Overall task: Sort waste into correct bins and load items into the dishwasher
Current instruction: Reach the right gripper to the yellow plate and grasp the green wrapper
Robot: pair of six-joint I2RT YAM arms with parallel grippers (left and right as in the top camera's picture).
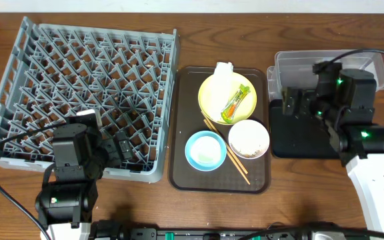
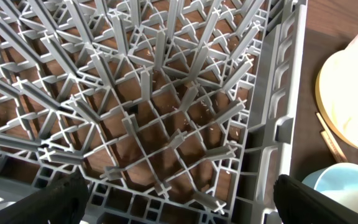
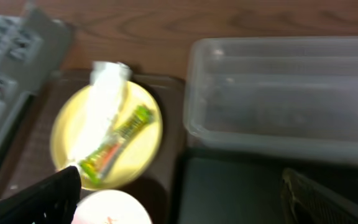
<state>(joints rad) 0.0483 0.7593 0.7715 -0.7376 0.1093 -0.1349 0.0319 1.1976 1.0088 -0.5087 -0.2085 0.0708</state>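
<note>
The grey dish rack point(image 1: 79, 87) fills the left side. On the brown tray, the yellow plate point(image 1: 212, 93) holds a white napkin point(image 1: 224, 70) and a green-and-orange wrapper point(image 1: 237, 103). In front stand a light blue bowl point(image 1: 205, 150) and a white bowl point(image 1: 249, 139) with rice scraps. The clear tub point(image 1: 329, 67) and black tray point(image 1: 299, 137) are at the right. My left gripper point(image 2: 179, 202) is open and empty over the rack's near right corner. My right gripper point(image 3: 179, 199) is open and empty over the black tray's left edge. No small cup is in view.
The brown serving tray point(image 1: 185, 133) lies between the rack and the bins. Wooden chopsticks point(image 1: 235, 163) lie on it between the two bowls. Bare wooden table point(image 1: 299, 193) shows in front of the tray and bins.
</note>
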